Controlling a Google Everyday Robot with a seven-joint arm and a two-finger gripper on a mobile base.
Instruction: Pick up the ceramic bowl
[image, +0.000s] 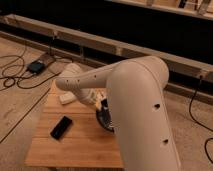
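Note:
The ceramic bowl (102, 120) is black and glossy and is held up over the right part of the wooden table (75, 145). My white arm hides most of it, leaving only its left rim in view. My gripper (101, 106) is at the end of the arm, holding the bowl's far-left rim. The flat black phone (61, 127) lies on the table to the left of the bowl, apart from it.
A small white object (66, 98) lies at the table's far left, under my forearm. A black power box (36, 66) and cables (12, 80) lie on the floor to the left. A long dark ledge (125, 50) runs behind the table.

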